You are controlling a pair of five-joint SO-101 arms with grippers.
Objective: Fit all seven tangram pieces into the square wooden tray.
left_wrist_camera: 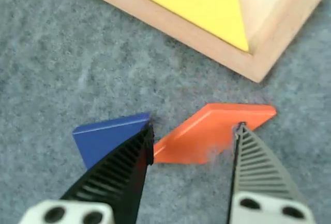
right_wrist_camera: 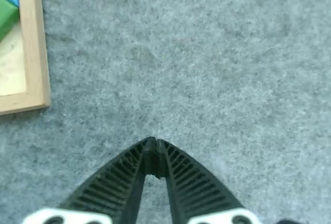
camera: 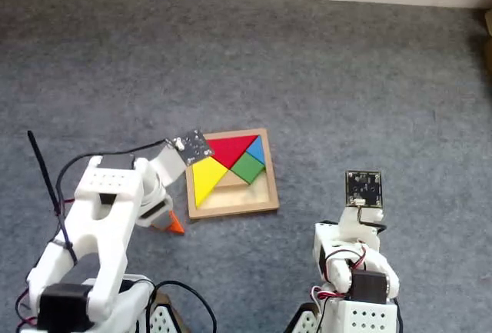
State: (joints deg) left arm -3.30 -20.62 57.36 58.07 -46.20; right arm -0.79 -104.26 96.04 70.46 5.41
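Pickup of the orange piece (left_wrist_camera: 207,136): my left tool (left_wrist_camera: 194,127), spread apart, straddles it beside the tray (left_wrist_camera: 196,40); next it must close and lift. My right tool (right_wrist_camera: 154,142) sits closed.

On the grey felt table (camera: 346,79) lie the wooden tray (camera: 234,210), orange piece (left_wrist_camera: 212,133) and blue piece (left_wrist_camera: 106,136).
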